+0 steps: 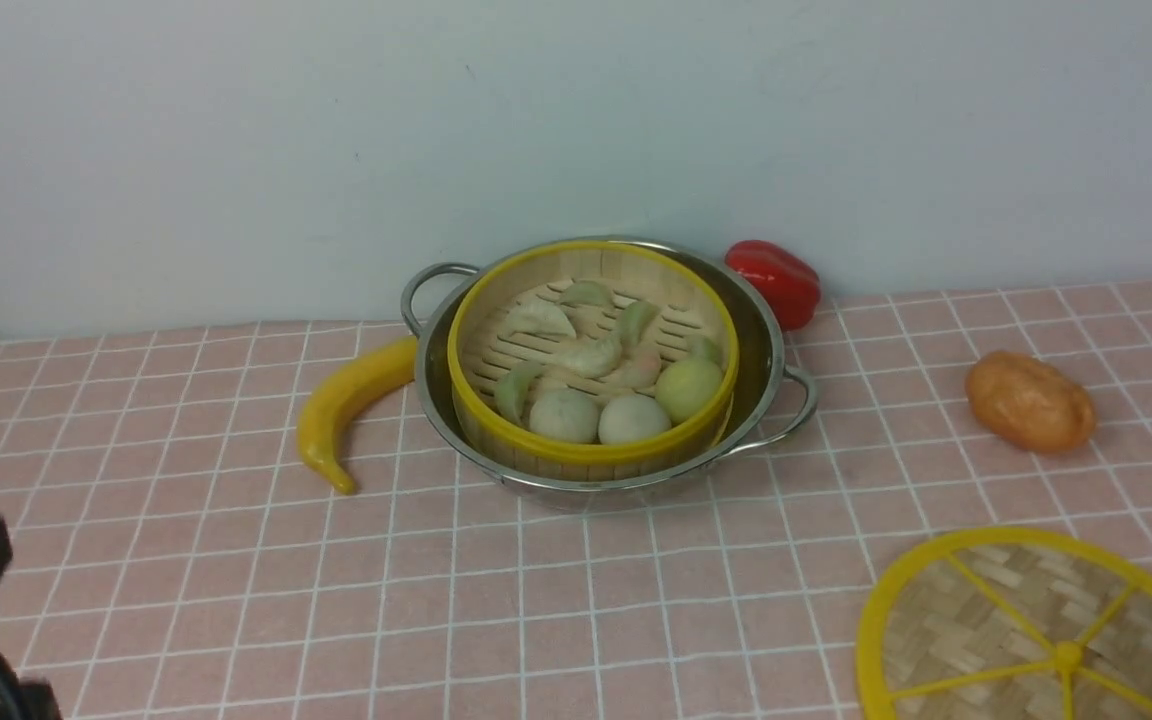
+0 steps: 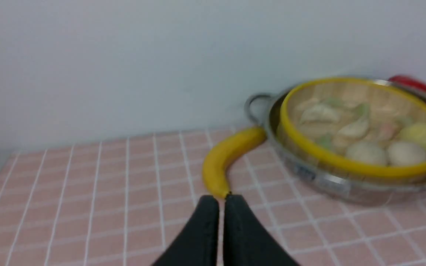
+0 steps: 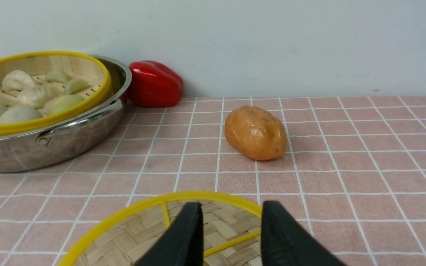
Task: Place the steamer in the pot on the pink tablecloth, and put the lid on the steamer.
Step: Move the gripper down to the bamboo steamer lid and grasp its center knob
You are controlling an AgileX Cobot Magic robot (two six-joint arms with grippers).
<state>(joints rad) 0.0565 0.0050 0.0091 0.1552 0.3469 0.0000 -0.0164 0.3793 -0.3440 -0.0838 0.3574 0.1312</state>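
- Lid lies front-right of the pot, with the open right gripper above it.
- Steamer sits in the pot; left gripper closed, empty.
- Next: grip lid, cover steamer.

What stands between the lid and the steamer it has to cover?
Nothing visible: only bare pink tablecloth lies between the lid and the steamer in the pot. The potato sits clear, to the right of that path.
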